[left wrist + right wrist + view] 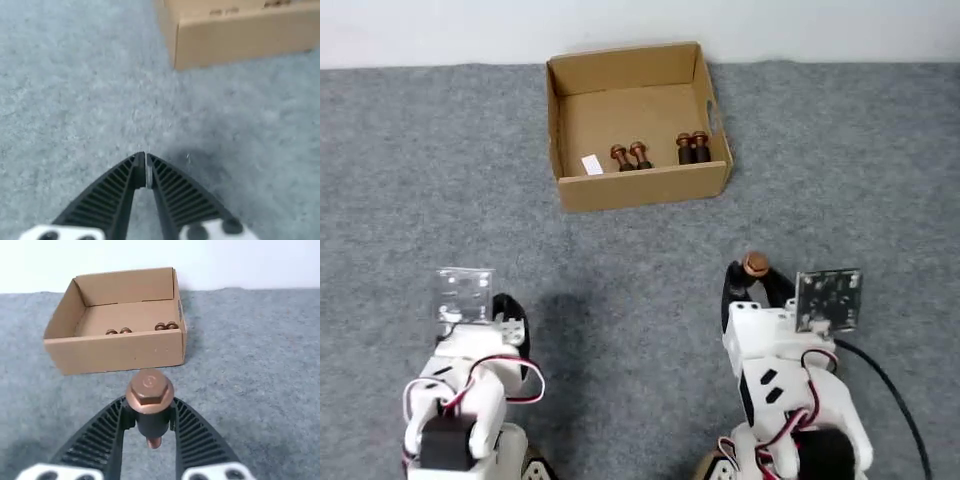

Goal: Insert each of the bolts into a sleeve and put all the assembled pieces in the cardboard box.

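Right gripper (pixel 148 409) is clamping a sleeved bolt (pixel 149 387); left gripper (pixel 145 170) is hovering, pressed closed, over the grey surface (pixel 75 75); cardboard box (pixel 640 186) is holding four assembled pieces (pixel 630 156).

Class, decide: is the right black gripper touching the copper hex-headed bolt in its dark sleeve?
Touching. Right wrist view: the black gripper clamps the dark sleeve of the copper hex-headed bolt.

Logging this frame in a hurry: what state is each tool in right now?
Left tool: closed, holding nothing.
Right tool: closed on a bolt seated in a black sleeve.
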You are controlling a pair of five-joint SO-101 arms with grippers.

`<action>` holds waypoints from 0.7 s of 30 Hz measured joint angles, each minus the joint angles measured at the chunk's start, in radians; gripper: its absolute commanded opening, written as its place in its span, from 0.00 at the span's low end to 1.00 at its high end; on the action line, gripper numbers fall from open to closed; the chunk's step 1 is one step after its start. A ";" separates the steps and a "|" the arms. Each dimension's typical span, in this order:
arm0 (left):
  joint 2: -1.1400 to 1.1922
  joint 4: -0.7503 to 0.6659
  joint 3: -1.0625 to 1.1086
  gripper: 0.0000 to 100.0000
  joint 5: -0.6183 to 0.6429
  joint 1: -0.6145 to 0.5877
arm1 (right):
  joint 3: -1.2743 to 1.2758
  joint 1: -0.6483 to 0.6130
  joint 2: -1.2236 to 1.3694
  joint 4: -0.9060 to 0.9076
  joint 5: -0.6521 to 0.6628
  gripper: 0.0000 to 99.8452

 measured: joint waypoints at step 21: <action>0.002 -0.032 0.193 0.01 -0.011 -0.005 | -0.651 -0.089 1.082 -0.446 0.064 0.01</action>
